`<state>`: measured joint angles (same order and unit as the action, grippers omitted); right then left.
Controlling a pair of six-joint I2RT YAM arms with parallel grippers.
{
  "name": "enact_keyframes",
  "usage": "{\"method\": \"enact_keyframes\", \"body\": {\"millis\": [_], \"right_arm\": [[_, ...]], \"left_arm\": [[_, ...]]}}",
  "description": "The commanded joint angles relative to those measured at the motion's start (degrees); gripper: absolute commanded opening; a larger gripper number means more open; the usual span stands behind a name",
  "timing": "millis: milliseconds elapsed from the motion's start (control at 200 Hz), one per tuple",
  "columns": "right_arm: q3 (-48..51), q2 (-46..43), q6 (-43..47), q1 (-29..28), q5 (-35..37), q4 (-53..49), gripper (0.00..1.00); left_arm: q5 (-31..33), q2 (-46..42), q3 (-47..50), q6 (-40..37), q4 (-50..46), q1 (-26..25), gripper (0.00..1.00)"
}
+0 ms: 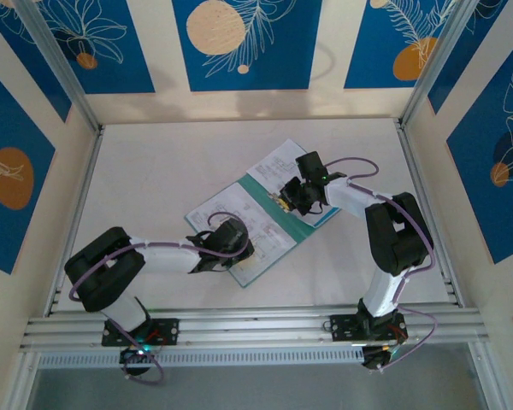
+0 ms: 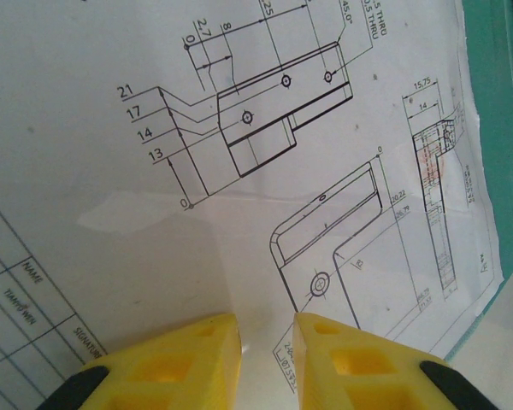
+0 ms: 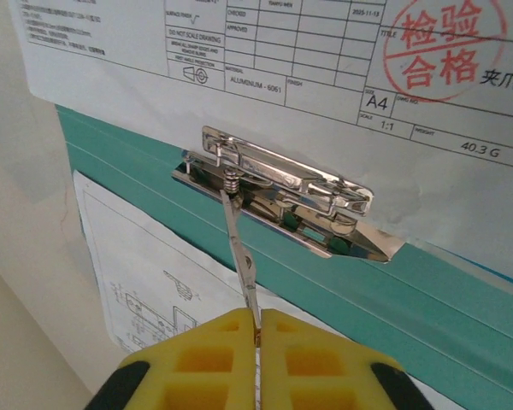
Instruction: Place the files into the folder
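R pincer (image 3: 258, 318): clenched on clip lever (image 3: 238, 239) — at folder (image 3: 462, 316) spine.
L pincer (image 2: 267, 325): slightly parted, nothing gripped — over folder's white sheet (image 2: 111, 128).

Folder (image 1: 261, 188) mid table (image 1: 154, 171), sheets (image 1: 269, 235) on it, clip (image 3: 274, 192) on spine btw two sheets

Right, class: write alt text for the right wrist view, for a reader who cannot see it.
The right gripper, yellow-fingered, is shut on the thin clip lever of the metal clip on the teal folder. A stamped white sheet lies beyond the clip, and a drawing sheet lies on the near side.
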<state>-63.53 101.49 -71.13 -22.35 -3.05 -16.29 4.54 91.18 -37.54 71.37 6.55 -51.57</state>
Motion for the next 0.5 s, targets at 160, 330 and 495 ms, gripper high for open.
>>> {"method": "enact_keyframes", "body": {"millis": [160, 330, 495], "right_arm": [[6.21, 0.23, -1.86, 0.69, 0.61, 3.92, 0.0], [10.33, 0.37, -1.95, 1.42, 1.67, 6.98, 0.0], [13.52, 0.46, -1.23, 2.63, 2.9, 9.85, 0.0]], "left_arm": [[0.56, 0.45, 1.94, -1.29, -5.76, 1.03, 0.25], [0.56, 0.3, 1.94, -1.32, -5.84, 1.21, 0.25], [0.56, 0.11, 2.02, -1.57, -5.98, 1.21, 0.25]]}}
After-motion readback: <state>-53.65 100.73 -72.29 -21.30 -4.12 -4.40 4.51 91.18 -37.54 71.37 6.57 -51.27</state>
